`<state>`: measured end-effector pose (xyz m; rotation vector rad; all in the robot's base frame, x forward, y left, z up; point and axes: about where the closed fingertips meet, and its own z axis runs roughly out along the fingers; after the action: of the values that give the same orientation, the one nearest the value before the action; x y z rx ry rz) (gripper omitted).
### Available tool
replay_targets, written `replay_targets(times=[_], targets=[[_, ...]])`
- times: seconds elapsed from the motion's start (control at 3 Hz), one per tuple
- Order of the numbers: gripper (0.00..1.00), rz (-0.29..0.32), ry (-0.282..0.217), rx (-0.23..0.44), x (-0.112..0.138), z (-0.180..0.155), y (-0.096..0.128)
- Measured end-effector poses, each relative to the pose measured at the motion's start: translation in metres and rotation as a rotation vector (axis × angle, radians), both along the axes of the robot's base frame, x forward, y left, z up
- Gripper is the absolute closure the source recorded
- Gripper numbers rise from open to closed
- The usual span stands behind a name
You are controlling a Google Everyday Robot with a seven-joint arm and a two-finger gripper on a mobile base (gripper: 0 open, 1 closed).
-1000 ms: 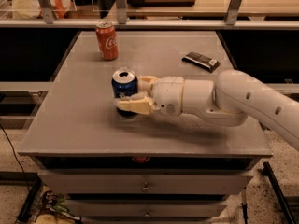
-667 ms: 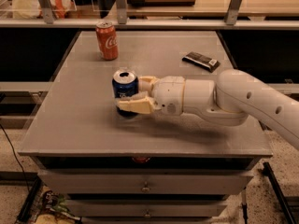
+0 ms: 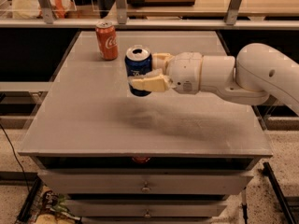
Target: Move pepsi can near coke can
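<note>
a: where's the gripper (image 3: 144, 71)?

b: over the far middle of the table (image 3: 84, 125), reaching in from the right at the end of the white arm (image 3: 243, 73). it lies roughly level, pointing left.

a: and its claw?

b: clamped on the pepsi can (image 3: 138, 68). one finger (image 3: 148, 83) crosses the near side of the can low down. the other sits on the far side, mostly hidden behind the can.

a: how does the can sit?

b: upright, silver top up and its opening showing. it looks lifted clear of the table, with a soft shadow (image 3: 154, 120) lying on the grey top below it, a bit nearer.

a: the coke can (image 3: 107, 41)?

b: standing upright on the table at the far left, white script facing us. it's just left of the pepsi can and a little farther back. the two are near each other but apart, with a strip of table showing between them.

a: anything else?

b: drawers (image 3: 145, 186) run under the near edge of the table, two fronts stacked, each with a small knob in the middle.
</note>
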<state>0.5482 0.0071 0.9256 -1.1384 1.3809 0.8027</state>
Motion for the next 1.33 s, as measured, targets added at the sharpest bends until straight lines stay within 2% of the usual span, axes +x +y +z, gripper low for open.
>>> replay_targets(times=[0.33, 0.67, 1.33], targets=[[1.0, 0.0, 0.0, 0.0, 0.0, 0.0, 0.0], [1.0, 0.009, -0.012, -0.01, 0.013, 0.003, 0.007], [1.0, 0.019, 0.003, -0.024, 0.077, 0.004, 0.032]])
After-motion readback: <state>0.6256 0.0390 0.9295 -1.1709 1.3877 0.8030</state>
